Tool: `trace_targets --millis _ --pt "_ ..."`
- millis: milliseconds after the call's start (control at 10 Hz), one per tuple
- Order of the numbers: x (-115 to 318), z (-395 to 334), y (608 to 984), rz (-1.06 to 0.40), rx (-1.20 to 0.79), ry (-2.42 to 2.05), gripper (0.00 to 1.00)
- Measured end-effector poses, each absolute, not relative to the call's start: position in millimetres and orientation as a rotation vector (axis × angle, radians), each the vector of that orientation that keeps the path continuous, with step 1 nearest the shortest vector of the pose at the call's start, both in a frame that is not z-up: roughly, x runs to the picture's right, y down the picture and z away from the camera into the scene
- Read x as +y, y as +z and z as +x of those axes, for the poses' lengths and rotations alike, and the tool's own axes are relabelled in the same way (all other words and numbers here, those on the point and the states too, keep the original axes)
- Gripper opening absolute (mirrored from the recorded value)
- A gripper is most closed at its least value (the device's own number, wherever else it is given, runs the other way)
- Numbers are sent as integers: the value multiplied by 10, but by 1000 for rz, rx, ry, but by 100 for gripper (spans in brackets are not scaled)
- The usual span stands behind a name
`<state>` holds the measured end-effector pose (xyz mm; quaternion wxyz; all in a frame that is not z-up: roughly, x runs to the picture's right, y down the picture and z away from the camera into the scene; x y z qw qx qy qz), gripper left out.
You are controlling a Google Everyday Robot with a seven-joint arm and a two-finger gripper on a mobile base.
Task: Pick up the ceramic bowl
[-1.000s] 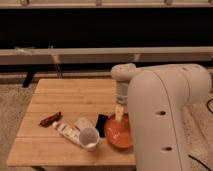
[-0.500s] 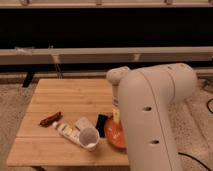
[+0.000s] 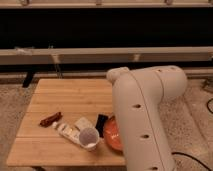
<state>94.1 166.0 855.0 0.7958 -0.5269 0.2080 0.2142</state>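
Note:
The orange-red ceramic bowl [image 3: 112, 135] sits near the front right of the wooden table [image 3: 70, 95]. Only its left part shows; the rest is behind my big white arm [image 3: 145, 115]. The arm reaches down over the bowl from the right. My gripper is hidden behind the arm, somewhere at or just above the bowl, and I cannot see whether it touches the bowl.
A small white cup [image 3: 89, 137] stands upright just left of the bowl. A white packet [image 3: 67, 130] lies beside the cup, and a black object [image 3: 101, 124] lies between cup and bowl. A red-brown item [image 3: 50, 119] lies at the left. A dark wall with a rail [image 3: 75, 55] stands behind.
The arm has come down a little over the bowl. It now covers more of the bowl and hides the gripper, which showed above the bowl a second ago.

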Motion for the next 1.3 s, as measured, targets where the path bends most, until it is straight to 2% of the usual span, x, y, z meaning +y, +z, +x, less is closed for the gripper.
trace_targets --millis 100,200,600,1300 --pt "1666 933 8555 -1140 453 458 2" --pt "1670 955 8554 -1147 454 466 0" --pt "1386 1083 8343 -1120 356 549 0" --pt "649 1390 7575 -960 117 632 0"
